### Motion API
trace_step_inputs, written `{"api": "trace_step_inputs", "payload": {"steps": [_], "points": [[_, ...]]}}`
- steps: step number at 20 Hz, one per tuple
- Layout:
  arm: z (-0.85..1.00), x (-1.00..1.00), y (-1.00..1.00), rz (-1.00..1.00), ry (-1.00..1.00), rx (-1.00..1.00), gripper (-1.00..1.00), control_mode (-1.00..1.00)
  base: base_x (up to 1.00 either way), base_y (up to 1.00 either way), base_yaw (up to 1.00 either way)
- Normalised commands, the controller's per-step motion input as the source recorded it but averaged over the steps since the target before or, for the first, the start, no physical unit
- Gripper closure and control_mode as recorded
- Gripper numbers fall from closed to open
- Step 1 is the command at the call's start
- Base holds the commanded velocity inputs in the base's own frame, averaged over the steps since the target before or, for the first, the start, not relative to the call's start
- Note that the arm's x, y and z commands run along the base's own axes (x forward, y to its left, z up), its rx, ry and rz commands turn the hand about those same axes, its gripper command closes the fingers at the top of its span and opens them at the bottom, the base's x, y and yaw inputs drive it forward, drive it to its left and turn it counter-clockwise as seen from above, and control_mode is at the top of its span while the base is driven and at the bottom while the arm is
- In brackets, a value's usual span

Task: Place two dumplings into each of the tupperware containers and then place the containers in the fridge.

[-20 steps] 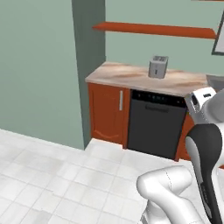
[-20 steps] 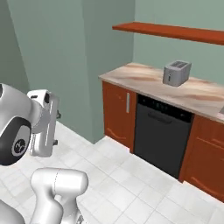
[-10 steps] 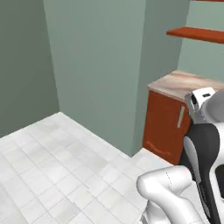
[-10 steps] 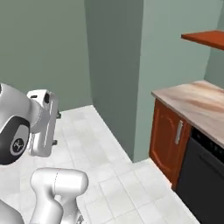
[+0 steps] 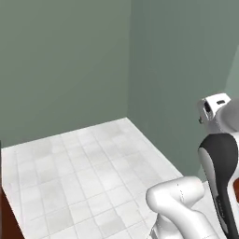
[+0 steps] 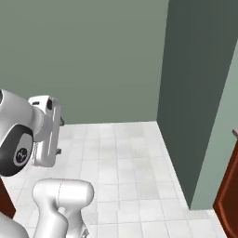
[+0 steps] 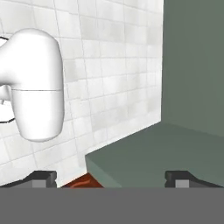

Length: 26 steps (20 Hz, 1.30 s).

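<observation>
**Operator:** Report the condition of the claw.

**Technician:** In the hand view the gripper (image 7: pixel 111 178) has its jaws spread wide. One dark fingertip (image 7: pixel 43 177) stands at the lower left and the other at the lower right, well apart. Nothing lies between them. The claw holds nothing and touches nothing.

**Operator:** List what lies ahead of the claw, left to right.

**Technician:** First, white tiled floor (image 7: pixel 109 65) covers the left and centre. Second, a narrow red-brown sliver (image 7: pixel 83 181) shows low down, just beside the left fingertip; what it belongs to cannot be told. Third, a grey-green surface (image 7: pixel 153 153) spans the space between the fingertips and meets a grey-green wall (image 7: pixel 192 65) on the right.

**Operator:** Left base view, same order.

**Technician:** A dark red-brown cabinet edge (image 5: pixel 3 219) sits at the lower left border. The tiled floor (image 5: pixel 84 163) fills the middle and ends against two grey-green walls (image 5: pixel 70 60) that meet in a corner. The white arm (image 5: pixel 219 177) rises at the lower right.

**Operator:** Right base view.

**Technician:** The arm (image 6: pixel 18 148) stands at the left, with its hand hanging beside it above the floor (image 6: pixel 130 158). A darker grey-green pillar (image 6: pixel 195 93) stands to the right of centre. A red-brown cabinet side (image 6: pixel 228 190) shows at the right border.

**Operator:** Location of the dumplings, the tupperware containers and the fridge?

**Technician:** Cannot be told from these views.
</observation>
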Motion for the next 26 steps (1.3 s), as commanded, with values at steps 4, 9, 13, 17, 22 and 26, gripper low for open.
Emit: {"api": "trace_step_inputs", "payload": {"steps": [4, 9, 13, 17, 22, 26], "points": [[0.00, 0.00, 0.00, 0.00, 0.00, 0.00, -1.00, 1.00, 1.00, -0.05, 0.02], [0.00, 0.00, 0.00, 0.00, 0.00, 0.00, -1.00, 1.00, 1.00, -0.01, 0.12], [0.00, 0.00, 0.00, 0.00, 0.00, 0.00, -1.00, 1.00, 1.00, 0.00, 0.27], [0.00, 0.00, 0.00, 0.00, 0.00, 0.00, -1.00, 1.00, 1.00, 0.00, 0.45], [0.00, 0.00, 0.00, 0.00, 0.00, 0.00, -1.00, 1.00, 1.00, 0.00, 0.46], [0.00, 0.00, 0.00, 0.00, 0.00, 0.00, -1.00, 1.00, 1.00, -0.09, 0.46]]}}
